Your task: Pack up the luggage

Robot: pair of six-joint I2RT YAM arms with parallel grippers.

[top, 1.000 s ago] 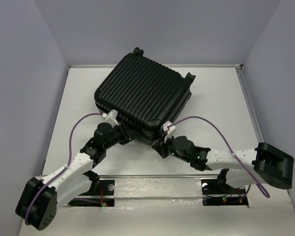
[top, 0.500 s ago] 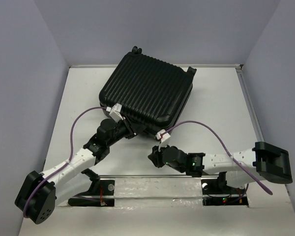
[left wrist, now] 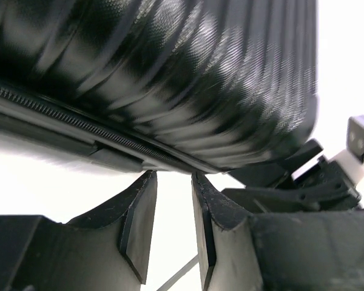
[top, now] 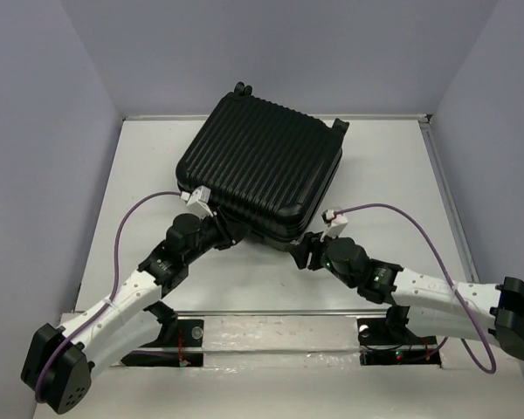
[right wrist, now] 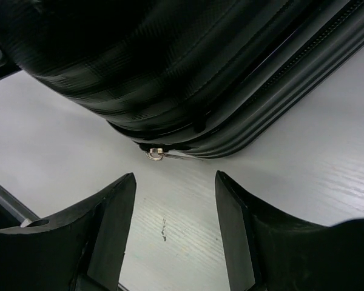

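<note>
The black suitcase [top: 262,166] lies shut and flat, far and central on the table [top: 393,175]. Both arms work its near edge, so I'd say it's being zipped. The right gripper [right wrist: 175,200] gapes empty just short of the metal zipper pull [right wrist: 156,154]; next it must advance and pinch that. The left gripper [left wrist: 173,200], jaws narrowly apart and empty, meets the zipper seam [left wrist: 79,124].

The luggage [top: 260,170] lies flat on the table [top: 393,179], at 12 o'clock from the arm bases, skewed with one corner toward 6 o'clock. The left gripper [top: 230,232] sits at its 7 o'clock edge, just beside the seam. The right gripper [top: 299,253] sits near its 5 o'clock corner. A zipper pull [right wrist: 156,154] juts from that corner, at 12 o'clock from the right gripper.
</note>
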